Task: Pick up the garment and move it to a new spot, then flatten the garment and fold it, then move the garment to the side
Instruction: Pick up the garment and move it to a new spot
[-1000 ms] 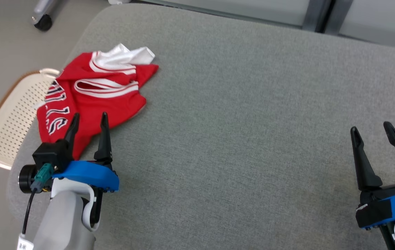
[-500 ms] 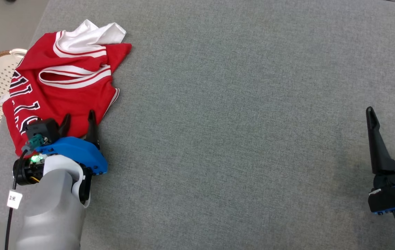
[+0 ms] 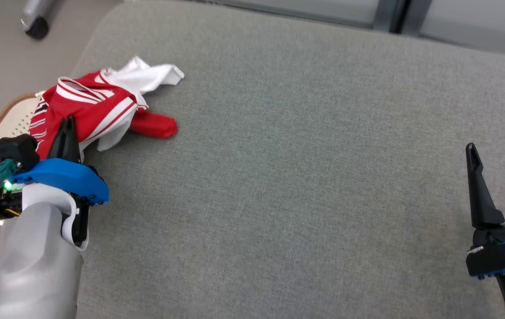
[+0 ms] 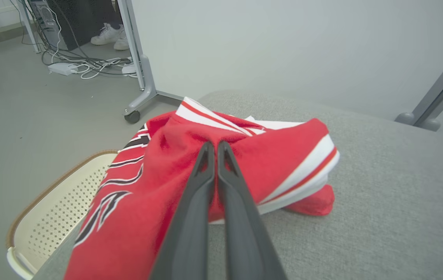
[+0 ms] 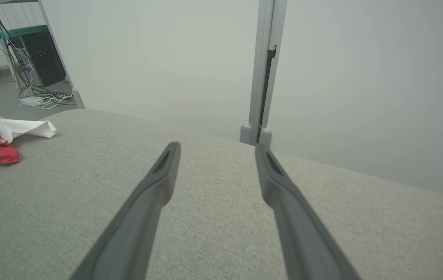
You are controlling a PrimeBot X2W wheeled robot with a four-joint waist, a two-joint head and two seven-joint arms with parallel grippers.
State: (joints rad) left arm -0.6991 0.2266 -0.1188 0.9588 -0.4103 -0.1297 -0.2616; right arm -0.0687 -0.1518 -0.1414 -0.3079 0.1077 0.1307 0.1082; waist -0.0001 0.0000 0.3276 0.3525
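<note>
- A robotics lab or test room
- Plain pale partition panels [image 4: 283,46] on grey metal legs [image 4: 139,58], one with a caster wheel [image 4: 132,116]
- Tangled cables [image 4: 85,64] and a power strip [image 4: 62,69] on a bare grey floor [image 4: 30,116]
- A dark equipment cabinet [image 5: 38,58]
- A grey fabric-covered work table [image 3: 301,177]

Your left gripper with two long dark fingers [image 3: 68,123] sat lower left on its pale grey forearm [image 3: 35,266], fingers pressed together, pinching the red-and-white jersey fabric [image 3: 88,108]. Your right dark two-fingered gripper [image 3: 493,144], lower right, had fingers spread wide.
</note>
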